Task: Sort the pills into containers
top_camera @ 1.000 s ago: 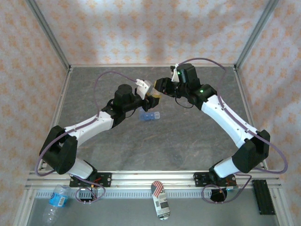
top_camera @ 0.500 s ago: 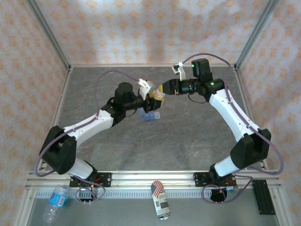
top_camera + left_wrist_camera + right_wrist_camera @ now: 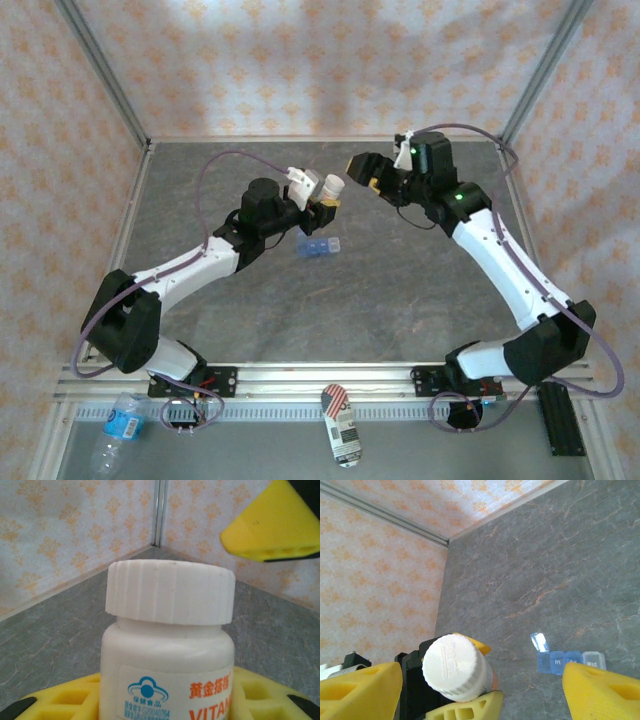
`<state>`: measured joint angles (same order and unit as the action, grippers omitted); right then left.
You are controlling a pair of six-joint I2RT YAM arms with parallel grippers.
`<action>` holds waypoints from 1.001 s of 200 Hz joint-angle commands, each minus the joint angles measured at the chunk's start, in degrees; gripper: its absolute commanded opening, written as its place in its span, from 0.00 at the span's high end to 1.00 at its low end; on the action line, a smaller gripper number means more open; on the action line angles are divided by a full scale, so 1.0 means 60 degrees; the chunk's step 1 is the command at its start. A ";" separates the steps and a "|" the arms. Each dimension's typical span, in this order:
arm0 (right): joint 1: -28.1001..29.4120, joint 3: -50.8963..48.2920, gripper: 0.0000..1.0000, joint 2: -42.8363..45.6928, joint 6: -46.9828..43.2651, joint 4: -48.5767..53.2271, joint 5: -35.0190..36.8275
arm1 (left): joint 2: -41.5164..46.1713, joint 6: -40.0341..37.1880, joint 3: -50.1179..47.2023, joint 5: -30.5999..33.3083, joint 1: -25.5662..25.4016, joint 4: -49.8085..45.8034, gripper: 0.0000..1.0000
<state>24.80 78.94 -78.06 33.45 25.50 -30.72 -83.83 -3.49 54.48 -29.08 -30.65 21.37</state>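
Observation:
My left gripper [image 3: 326, 204] is shut on a small white bottle [image 3: 331, 188] with an orange band, held above the table with its ribbed cap on. In the left wrist view the bottle [image 3: 167, 645] stands between my yellow pads [image 3: 62, 702]. My right gripper [image 3: 362, 167] hangs open just right of the cap, touching nothing. Its yellow fingers [image 3: 360, 690] sit wide on either side of the bottle [image 3: 455, 667] seen from above. The blue containers [image 3: 318, 247] lie on the table below, and the strip [image 3: 567, 661] has one end lid [image 3: 540, 641] flipped open. The pills are hidden.
Patterned walls and metal frame posts [image 3: 100, 75] enclose the grey table [image 3: 400, 290]. Beyond the near rail lie a plastic water bottle [image 3: 118, 430], a flag-patterned can [image 3: 341, 425] and a black block [image 3: 560, 418].
My right gripper let go of the bottle's cap, opened wide and drew back to the right. The left gripper kept the bottle and shifted only slightly.

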 commanded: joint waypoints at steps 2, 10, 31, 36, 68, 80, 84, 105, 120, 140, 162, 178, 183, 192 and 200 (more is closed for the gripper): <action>0.0195 0.0493 0.19 -0.0436 0.0520 -0.0286 0.0729 | -0.0131 -0.0049 0.0335 -0.0026 -0.0011 0.0621 1.00; 0.0254 0.0587 0.21 -0.0588 0.0522 -0.0323 0.0680 | -0.0156 0.0015 0.0343 -0.0064 -0.0011 0.0654 1.00; 0.0449 0.0750 0.25 -0.0885 0.0477 -0.0484 0.0563 | -0.0191 0.0077 0.0370 -0.0093 -0.0043 0.0672 1.00; 0.0504 0.0771 0.26 -0.0918 0.0450 -0.0520 0.0564 | -0.0195 0.0083 0.0392 -0.0090 -0.0033 0.0673 1.00; 0.0812 0.0785 0.28 -0.1097 0.0354 -0.0630 0.0550 | -0.0237 0.0126 0.0399 -0.0148 -0.0066 0.0658 1.00; 0.0917 0.0787 0.29 -0.1165 0.0290 -0.0646 0.0560 | -0.0252 0.0127 0.0412 -0.0161 -0.0068 0.0632 1.00; 0.0945 0.0793 0.29 -0.1183 0.0284 -0.0639 0.0559 | -0.0252 0.0127 0.0420 -0.0163 -0.0073 0.0626 1.00; 0.1005 0.0764 0.35 -0.1269 0.0261 -0.0629 0.0511 | -0.0243 0.0136 0.0431 -0.0141 -0.0063 0.0631 1.00; 0.0996 0.0731 0.45 -0.1287 0.0192 -0.0630 0.0512 | -0.0237 0.0146 0.0449 -0.0152 -0.0069 0.0630 1.00; 0.1001 0.0830 0.61 -0.1359 -0.0405 -0.0441 0.0484 | -0.0190 0.0188 0.0456 -0.0216 -0.0069 0.0658 1.00; 0.0753 0.1038 0.66 -0.1439 -0.2713 -0.0072 -0.0441 | -0.0014 0.0234 0.0509 -0.0638 -0.0074 0.0474 1.00; 0.0247 0.0822 0.65 -0.1469 -0.4328 -0.0095 -0.2277 | 0.0118 0.0379 0.0560 -0.1404 -0.0055 0.0327 1.00; 0.0090 0.0732 0.65 -0.1478 -0.4726 -0.0076 -0.2777 | 0.0142 0.0483 0.0572 -0.1657 -0.0043 0.0292 1.00; -0.0240 0.0687 0.64 -0.1596 -0.5243 0.0022 -0.3969 | 0.0173 0.0757 0.0588 -0.2181 -0.0012 0.0313 1.00; -0.0487 0.0764 0.64 -0.1798 -0.5445 0.0192 -0.4780 | 0.0171 0.1096 0.0584 -0.2608 0.0033 0.0421 1.00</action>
<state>25.96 83.24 -86.46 15.33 24.32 -42.89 -85.01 -0.89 55.79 -33.61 -30.65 22.06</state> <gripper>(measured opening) 0.363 0.456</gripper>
